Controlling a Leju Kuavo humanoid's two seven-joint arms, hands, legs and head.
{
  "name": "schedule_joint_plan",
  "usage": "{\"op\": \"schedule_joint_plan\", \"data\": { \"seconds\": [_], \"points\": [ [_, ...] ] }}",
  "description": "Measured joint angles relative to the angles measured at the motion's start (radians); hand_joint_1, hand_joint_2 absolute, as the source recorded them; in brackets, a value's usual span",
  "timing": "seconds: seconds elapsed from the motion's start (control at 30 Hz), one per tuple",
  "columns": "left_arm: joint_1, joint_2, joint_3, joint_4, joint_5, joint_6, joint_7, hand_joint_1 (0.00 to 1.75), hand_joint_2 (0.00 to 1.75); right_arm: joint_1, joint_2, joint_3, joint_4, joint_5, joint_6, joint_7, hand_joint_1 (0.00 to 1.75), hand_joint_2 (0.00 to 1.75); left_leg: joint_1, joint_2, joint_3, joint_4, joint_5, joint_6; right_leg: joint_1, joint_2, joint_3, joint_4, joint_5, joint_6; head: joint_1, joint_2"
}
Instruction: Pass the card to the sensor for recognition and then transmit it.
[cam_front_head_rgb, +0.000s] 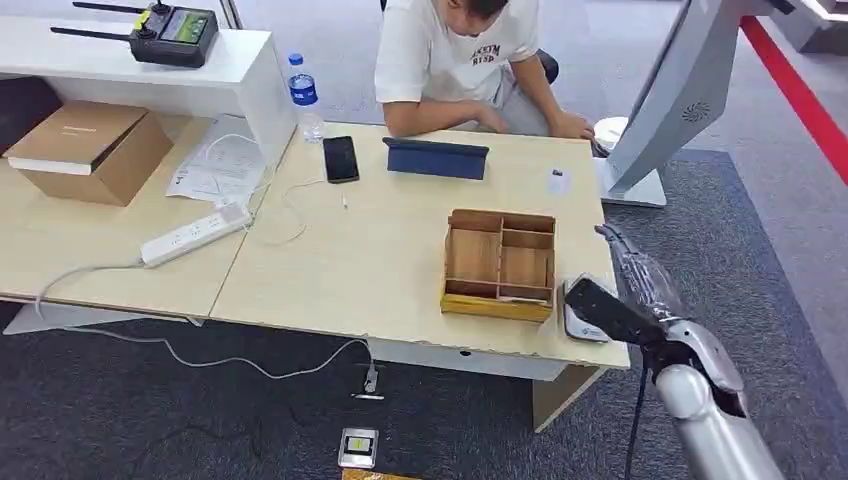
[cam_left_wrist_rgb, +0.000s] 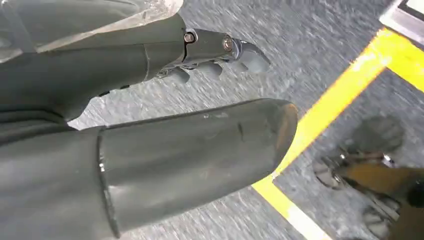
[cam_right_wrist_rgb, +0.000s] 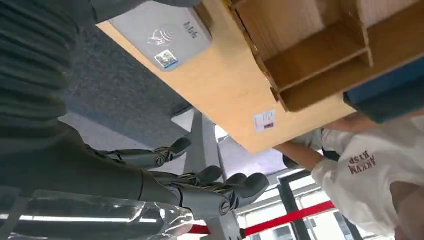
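A small white card (cam_front_head_rgb: 559, 181) lies on the light wooden table (cam_front_head_rgb: 380, 260) near its far right side, just in front of a seated person (cam_front_head_rgb: 465, 60); the right wrist view shows the card (cam_right_wrist_rgb: 264, 120) too. The grey card sensor (cam_front_head_rgb: 578, 318) sits at the table's near right corner, next to a wooden compartment box (cam_front_head_rgb: 498, 262). My right hand (cam_front_head_rgb: 642, 292) hovers over that corner beside the sensor (cam_right_wrist_rgb: 160, 32), fingers spread and holding nothing (cam_right_wrist_rgb: 150, 180). My left hand (cam_left_wrist_rgb: 150, 140) hangs over the floor, fingers apart and empty.
A blue tablet (cam_front_head_rgb: 436, 158), a black phone (cam_front_head_rgb: 341, 158), a water bottle (cam_front_head_rgb: 304, 95), a power strip (cam_front_head_rgb: 195, 233) and a cardboard box (cam_front_head_rgb: 90, 148) stand on the tables. A large grey screen stand (cam_front_head_rgb: 655, 110) rises at the right. Yellow tape (cam_left_wrist_rgb: 345, 95) crosses the floor.
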Motion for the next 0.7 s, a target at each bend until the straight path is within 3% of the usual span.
{"op": "schedule_joint_plan", "data": {
  "seconds": [0.2, 0.7],
  "points": [
    [-0.002, 0.012, -0.002, 0.000, -0.032, 0.019, -0.001, 0.00, 0.00, 0.011, 0.012, 0.043, -0.010, 0.135, -0.019, 0.024, 0.00, 1.75, -0.001, 0.000, 0.000, 0.000, 0.000, 0.000, -0.001, 0.000, 0.000, 0.000, 0.000, 0.000, 0.000, 0.000],
    [-0.005, 0.016, -0.033, -0.001, -0.139, 0.065, -0.029, 0.00, 0.00, -0.013, 0.067, 0.085, 0.021, 0.262, -0.049, 0.003, 0.00, 1.75, -0.001, 0.000, 0.000, 0.000, 0.000, 0.000, -0.001, 0.000, 0.000, 0.000, 0.000, 0.000, 0.000, 0.000]
  ]
}}
